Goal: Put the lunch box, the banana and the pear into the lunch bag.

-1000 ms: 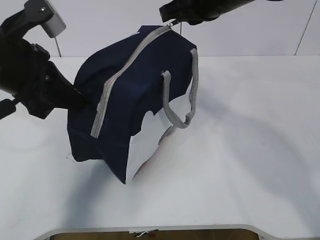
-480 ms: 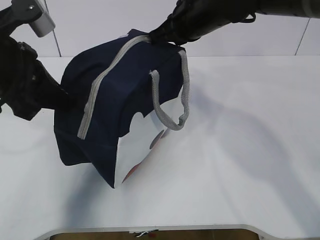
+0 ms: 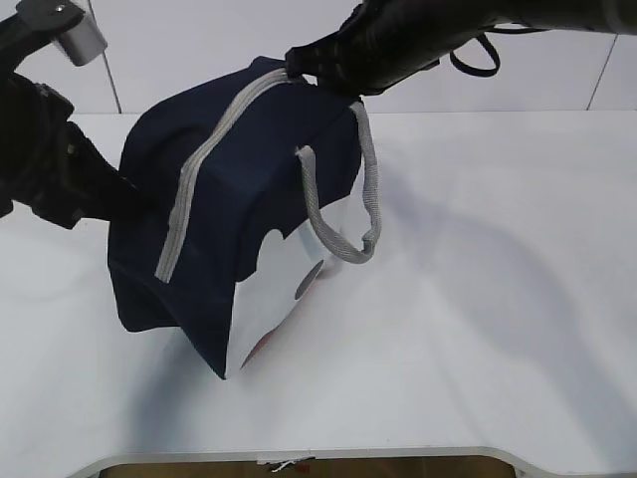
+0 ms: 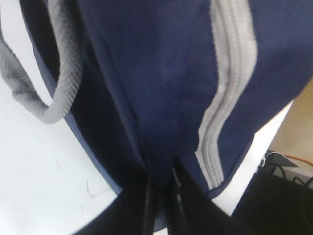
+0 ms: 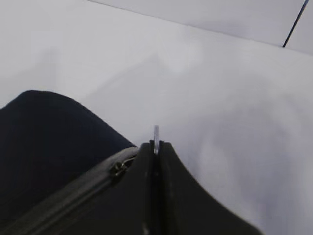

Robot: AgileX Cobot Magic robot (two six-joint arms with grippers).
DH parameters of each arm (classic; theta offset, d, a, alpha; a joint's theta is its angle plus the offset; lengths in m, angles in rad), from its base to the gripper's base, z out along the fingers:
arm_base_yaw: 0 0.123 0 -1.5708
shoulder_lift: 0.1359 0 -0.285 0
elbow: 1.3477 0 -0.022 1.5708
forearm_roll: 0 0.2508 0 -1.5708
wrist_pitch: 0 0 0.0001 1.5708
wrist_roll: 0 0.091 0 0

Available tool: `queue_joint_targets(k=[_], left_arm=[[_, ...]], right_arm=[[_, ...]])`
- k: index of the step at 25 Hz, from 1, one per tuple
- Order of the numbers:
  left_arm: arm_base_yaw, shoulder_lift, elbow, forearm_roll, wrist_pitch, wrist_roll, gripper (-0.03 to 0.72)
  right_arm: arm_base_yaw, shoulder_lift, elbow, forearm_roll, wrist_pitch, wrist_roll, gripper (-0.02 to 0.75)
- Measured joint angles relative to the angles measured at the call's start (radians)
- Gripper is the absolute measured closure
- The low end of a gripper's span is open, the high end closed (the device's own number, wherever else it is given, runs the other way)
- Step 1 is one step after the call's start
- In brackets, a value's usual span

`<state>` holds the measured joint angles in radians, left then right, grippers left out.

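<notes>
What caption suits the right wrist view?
Right gripper pinching the ring pull of the zipped lunch bag.

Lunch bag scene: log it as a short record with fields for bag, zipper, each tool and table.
bag: navy lunch bag tilted on the table, grey handle hanging at its side
zipper: grey zipper closed along its visible length
left tool: left tool pinching the bag's navy fabric
right tool: right tool shut on the ring pull at the zipper's far end
table: white table; lunch box, banana and pear not visible
</notes>
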<state>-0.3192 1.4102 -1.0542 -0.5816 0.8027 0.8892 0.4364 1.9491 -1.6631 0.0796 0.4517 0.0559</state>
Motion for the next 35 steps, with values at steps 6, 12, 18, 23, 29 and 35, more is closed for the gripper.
queue_joint_targets(k=[6, 12, 18, 23, 29, 35], left_arm=[[0.0, -0.006, -0.003, -0.084, 0.003, -0.061, 0.384], [0.001, -0.006, -0.098, -0.083, 0.072, -0.161, 0.243], [0.001, -0.001, -0.246, -0.02, 0.069, -0.272, 0.235], [0.001, 0.103, -0.378, -0.01, 0.093, -0.287, 0.233], [0.001, 0.263, -0.53, -0.007, 0.165, -0.289, 0.233], [0.001, 0.376, -0.594, -0.009, 0.198, -0.291, 0.233]], right_arm=[[-0.002, 0.0, 0.0, 0.153, 0.048, 0.0, 0.725], [-0.002, 0.0, 0.0, 0.185, 0.061, 0.0, 0.725], [-0.002, 0.0, 0.0, 0.186, 0.062, 0.0, 0.725], [-0.002, 0.0, 0.0, 0.187, 0.062, 0.0, 0.726], [-0.002, 0.0, 0.0, 0.19, 0.062, 0.0, 0.725], [-0.002, 0.0, 0.0, 0.19, 0.059, 0.0, 0.725]])
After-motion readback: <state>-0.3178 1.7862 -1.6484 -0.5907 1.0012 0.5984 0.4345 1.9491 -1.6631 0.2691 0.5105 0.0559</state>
